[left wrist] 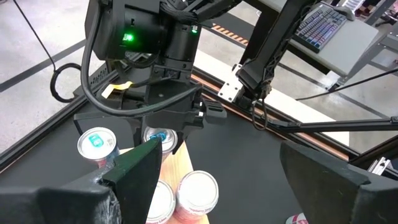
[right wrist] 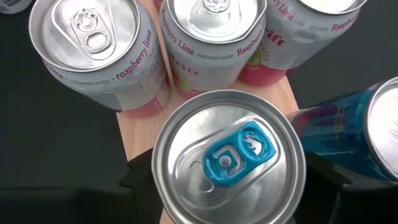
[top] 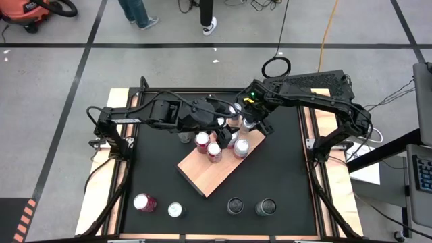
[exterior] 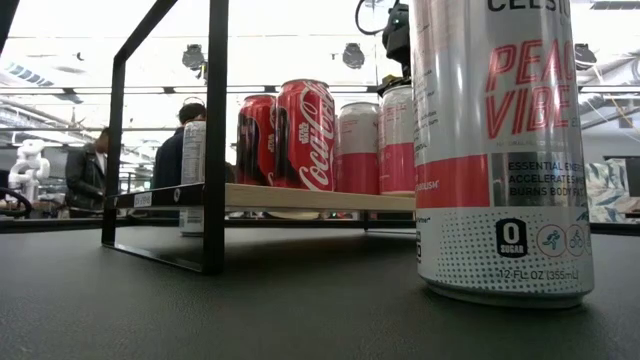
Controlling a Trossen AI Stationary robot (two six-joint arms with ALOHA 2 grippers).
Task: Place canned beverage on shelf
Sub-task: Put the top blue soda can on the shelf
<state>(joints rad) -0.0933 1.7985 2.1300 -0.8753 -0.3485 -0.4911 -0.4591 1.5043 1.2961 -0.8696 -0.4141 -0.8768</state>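
One can matters here: the blue-tabbed can (right wrist: 230, 158) standing upright on the far end of the shelf (top: 202, 177), close to the board's corner. The right gripper (top: 250, 120) hangs directly over it, and from that arm's own camera the lid sits dead centre below, so the can's long axis runs straight up into the tool. The gripper straddles the can, but whether it is clamped on it or has let go I cannot tell.

Close neighbours make that vertical line count. Two raspberry-lime cans (right wrist: 99, 56) stand just beside it on the board, and a blue can (right wrist: 373, 143) sits just beside it on the other side, seemingly off the wood. To my eye any sideways drift would knock one of them, so the sensible exit looks to be straight up along the can's axis.

The left gripper (left wrist: 227, 180) hovers near the same end of the shelf, facing the right one, spread wide with nothing in it. It looks like the waiting arm. Four more cans (top: 144, 202) stand well apart on the black tabletop (top: 283, 169), along its near edge.
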